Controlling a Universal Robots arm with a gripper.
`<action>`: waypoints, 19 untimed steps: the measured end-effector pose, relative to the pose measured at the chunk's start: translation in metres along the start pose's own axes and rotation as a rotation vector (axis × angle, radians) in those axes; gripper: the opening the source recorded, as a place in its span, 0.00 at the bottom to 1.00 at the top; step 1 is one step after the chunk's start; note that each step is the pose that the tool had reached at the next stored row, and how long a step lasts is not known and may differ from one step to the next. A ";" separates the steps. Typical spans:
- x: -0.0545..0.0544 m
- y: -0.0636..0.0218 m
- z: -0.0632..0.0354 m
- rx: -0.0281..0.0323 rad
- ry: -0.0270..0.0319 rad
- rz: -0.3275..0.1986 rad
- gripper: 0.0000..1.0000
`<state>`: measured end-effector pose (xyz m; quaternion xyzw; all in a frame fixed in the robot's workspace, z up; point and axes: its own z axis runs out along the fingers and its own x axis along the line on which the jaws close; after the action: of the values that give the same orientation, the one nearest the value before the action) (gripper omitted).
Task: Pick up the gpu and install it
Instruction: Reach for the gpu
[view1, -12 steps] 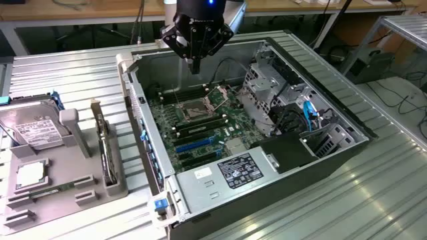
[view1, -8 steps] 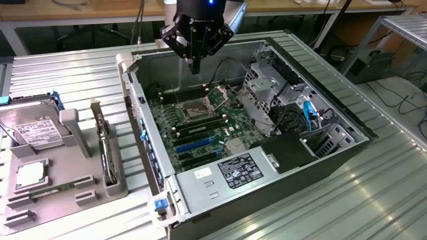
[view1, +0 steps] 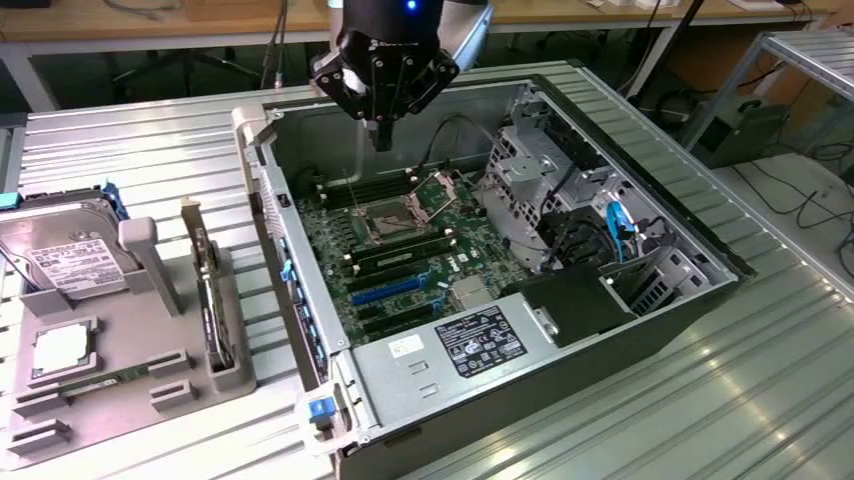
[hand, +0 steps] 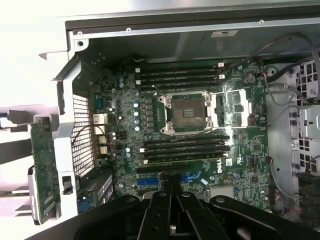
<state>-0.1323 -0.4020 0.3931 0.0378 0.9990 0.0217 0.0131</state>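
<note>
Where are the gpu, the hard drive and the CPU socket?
gpu (view1: 212, 300): exterior view, on the card's upper edge.
hard drive (view1: 64, 258): exterior view, on its white label.
CPU socket (hand: 186, 112): wrist view, on the socket's centre.

The arm held its gripper (view1: 383, 138) pointing straight down, both black fingers (hand: 163, 184) pressed together with nothing between them.

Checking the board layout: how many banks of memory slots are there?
2. One bank lies between the CPU socket and the case wall; the other between the socket and the blue slot. The gripper may hide more.
</note>
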 end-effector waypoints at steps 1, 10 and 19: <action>0.004 -0.0016 -0.0002 0.0001 0.0001 0.000 0.11; 0.038 -0.0159 -0.0010 0.0000 0.0000 0.000 0.11; 0.085 -0.0369 -0.0023 -0.0001 -0.0001 0.000 0.11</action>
<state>-0.2203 -0.4324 0.3917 0.0379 0.9990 0.0217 0.0131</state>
